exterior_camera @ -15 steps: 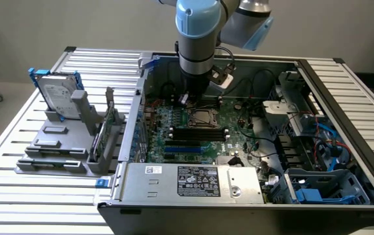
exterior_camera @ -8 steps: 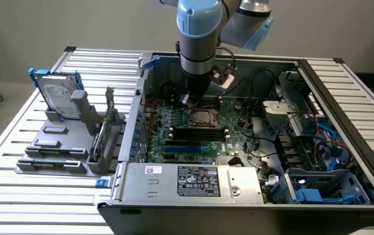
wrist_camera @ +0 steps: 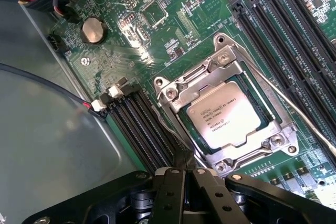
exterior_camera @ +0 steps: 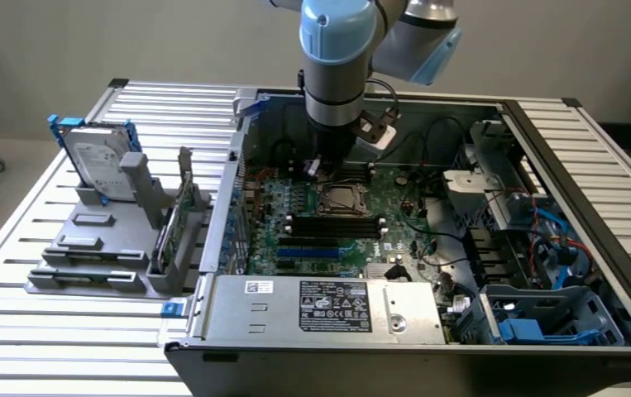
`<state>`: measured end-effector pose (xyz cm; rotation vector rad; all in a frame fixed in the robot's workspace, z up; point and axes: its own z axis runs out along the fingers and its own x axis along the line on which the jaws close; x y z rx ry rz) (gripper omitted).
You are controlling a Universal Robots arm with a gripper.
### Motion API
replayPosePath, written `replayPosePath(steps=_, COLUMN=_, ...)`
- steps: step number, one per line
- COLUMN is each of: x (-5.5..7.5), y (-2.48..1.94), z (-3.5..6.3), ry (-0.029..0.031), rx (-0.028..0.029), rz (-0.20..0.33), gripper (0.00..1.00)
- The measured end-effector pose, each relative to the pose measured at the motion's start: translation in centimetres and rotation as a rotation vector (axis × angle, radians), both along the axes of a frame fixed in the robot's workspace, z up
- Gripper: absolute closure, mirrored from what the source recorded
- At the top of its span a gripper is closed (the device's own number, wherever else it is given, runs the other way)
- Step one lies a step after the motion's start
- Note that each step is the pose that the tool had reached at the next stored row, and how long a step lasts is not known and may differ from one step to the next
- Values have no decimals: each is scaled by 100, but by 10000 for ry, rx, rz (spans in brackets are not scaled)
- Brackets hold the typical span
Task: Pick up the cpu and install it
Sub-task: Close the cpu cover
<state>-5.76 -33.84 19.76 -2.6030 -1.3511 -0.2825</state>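
At the exterior view's left, on the slatted table [exterior_camera: 28,331]: one hard drive [exterior_camera: 99,159] with blue brackets, upright in one grey fixture [exterior_camera: 89,256]. Next rightward: one open computer case [exterior_camera: 580,165], laid flat, with one motherboard [exterior_camera: 327,240] inside and one labelled power supply [exterior_camera: 327,306] along its near edge. Over the board's middle: one arm [exterior_camera: 337,50], pointing down at a slight tilt, carrying one gripper [exterior_camera: 317,170]. Fingers [wrist_camera: 168,198] pressed together, clamping nothing. Just beyond the fingertips, apart from them: one socket frame [wrist_camera: 207,77], and flat inside it one cpu [wrist_camera: 227,115], metal top upward. Nearly square, hence no marked long axis; edges set diagonal to the line of the closed fingers; one frame corner nearest the tips. By appearance, chip seated in place on the board. Beside the socket in the wrist view: one coin cell [wrist_camera: 93,29]. At the exterior view's far right: one bay with a blue latch [exterior_camera: 519,329].
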Motion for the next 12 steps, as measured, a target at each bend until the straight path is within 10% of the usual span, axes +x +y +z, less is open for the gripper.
replayPosePath(steps=12, x=13, y=0, z=-3, ry=0, rx=-14, rz=24, gripper=89)
